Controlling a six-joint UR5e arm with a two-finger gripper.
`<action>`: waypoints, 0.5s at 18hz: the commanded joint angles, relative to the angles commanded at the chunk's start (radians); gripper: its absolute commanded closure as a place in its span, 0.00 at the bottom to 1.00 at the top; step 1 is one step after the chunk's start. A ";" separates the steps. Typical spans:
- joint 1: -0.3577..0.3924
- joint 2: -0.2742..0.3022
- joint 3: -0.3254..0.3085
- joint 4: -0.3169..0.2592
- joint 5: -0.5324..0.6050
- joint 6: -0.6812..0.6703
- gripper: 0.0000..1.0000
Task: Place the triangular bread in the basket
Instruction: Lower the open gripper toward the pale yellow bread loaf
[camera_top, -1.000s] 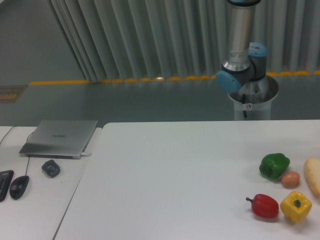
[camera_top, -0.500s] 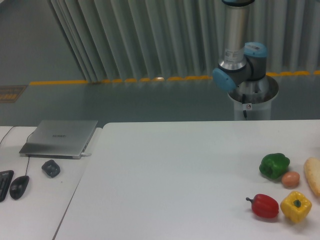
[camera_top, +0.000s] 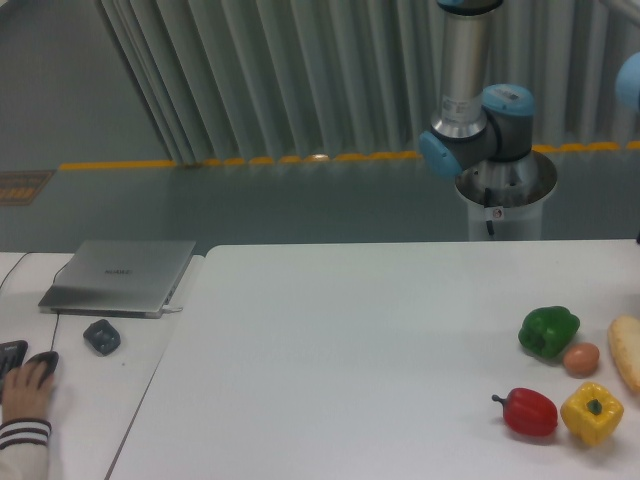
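Note:
The triangular bread (camera_top: 626, 351) is a pale cream-tan elongated piece lying at the right edge of the white table (camera_top: 350, 340), partly cut off by the frame. The basket is out of view. Only the arm's base and lower links (camera_top: 470, 120) show behind the table, plus a blue joint cap (camera_top: 630, 80) at the right edge. The gripper itself is out of view.
Next to the bread lie a small brown egg (camera_top: 581, 359), a green pepper (camera_top: 548, 331), a yellow pepper (camera_top: 592, 413) and a red pepper (camera_top: 528, 412). On the left desk are a closed laptop (camera_top: 120, 276), a small dark object (camera_top: 102, 336) and a person's hand (camera_top: 25, 385) on a mouse.
The arm's lower link has swung slightly left, and a blue joint has come in at the right edge. A person's hand now rests on the mouse at the lower left.

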 joint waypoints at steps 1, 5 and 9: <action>-0.025 -0.020 0.015 -0.002 0.025 -0.003 0.00; -0.051 -0.057 0.052 -0.003 0.045 0.009 0.00; -0.048 -0.060 0.067 -0.003 0.046 0.012 0.00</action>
